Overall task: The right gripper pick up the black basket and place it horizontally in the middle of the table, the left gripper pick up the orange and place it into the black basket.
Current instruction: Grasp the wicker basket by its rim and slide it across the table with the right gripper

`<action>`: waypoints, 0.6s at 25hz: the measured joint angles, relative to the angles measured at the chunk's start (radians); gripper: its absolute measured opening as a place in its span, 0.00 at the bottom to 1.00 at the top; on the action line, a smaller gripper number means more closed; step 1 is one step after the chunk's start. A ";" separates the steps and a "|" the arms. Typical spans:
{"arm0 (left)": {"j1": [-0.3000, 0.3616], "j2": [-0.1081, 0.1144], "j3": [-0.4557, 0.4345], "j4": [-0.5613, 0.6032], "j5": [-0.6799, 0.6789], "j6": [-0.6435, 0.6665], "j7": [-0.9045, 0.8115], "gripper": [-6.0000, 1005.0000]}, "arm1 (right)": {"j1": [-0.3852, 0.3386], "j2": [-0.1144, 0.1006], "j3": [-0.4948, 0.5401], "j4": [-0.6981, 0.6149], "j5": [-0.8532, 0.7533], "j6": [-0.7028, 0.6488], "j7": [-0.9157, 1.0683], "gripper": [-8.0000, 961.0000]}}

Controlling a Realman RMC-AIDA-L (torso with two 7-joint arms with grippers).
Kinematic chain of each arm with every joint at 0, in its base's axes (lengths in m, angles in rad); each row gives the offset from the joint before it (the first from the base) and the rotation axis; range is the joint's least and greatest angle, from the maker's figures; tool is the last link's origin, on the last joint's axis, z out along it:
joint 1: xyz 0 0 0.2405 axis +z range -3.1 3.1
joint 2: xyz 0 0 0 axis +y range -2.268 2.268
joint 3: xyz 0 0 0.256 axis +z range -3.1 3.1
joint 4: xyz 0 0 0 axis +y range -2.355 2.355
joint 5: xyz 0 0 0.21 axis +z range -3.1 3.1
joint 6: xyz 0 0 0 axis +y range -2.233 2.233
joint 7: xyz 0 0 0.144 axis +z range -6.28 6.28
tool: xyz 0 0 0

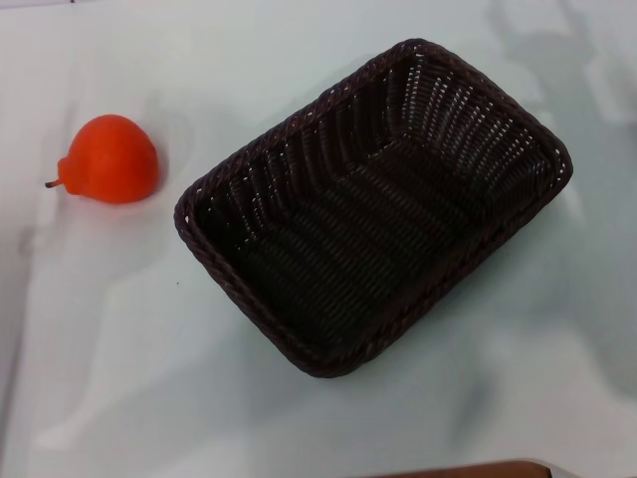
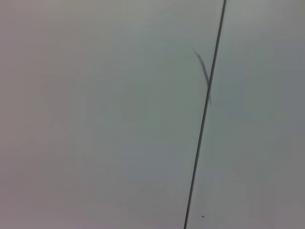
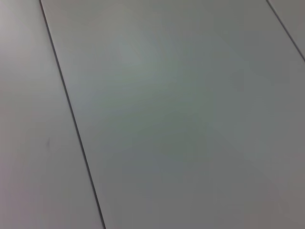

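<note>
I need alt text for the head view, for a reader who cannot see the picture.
A large rectangular dark woven wicker basket sits empty and diagonally on a smooth pale whitish-green table. A small bright orange-red fruit with a short dark stem lies apart from it, to its left. No gripper is in view.

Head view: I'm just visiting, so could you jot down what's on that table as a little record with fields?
surface: pale glossy table
basket: black basket, large, woven, rectangular, lying at a slant, nothing inside
fruit: orange, on the table to the basket's left, apart from it, short dark stem pointing away from the basket
fruit in basket: no
left gripper: not in view
right gripper: not in view
wrist views: only plain pale panels with thin dark seams
</note>
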 joint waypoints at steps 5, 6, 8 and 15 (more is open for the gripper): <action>0.002 -0.001 0.000 0.000 0.000 0.000 0.000 0.90 | -0.001 0.001 0.001 -0.002 0.000 0.002 -0.001 0.98; 0.002 -0.001 0.000 0.000 0.000 0.000 0.000 0.90 | -0.002 0.001 0.000 -0.003 0.000 0.002 -0.001 0.98; 0.001 -0.001 0.000 0.000 0.000 0.000 0.000 0.90 | -0.002 0.001 0.000 -0.003 0.000 0.004 -0.001 0.98; 0.000 -0.001 0.000 0.000 0.000 -0.001 -0.001 0.89 | -0.008 -0.011 -0.057 -0.075 -0.047 0.005 0.166 0.98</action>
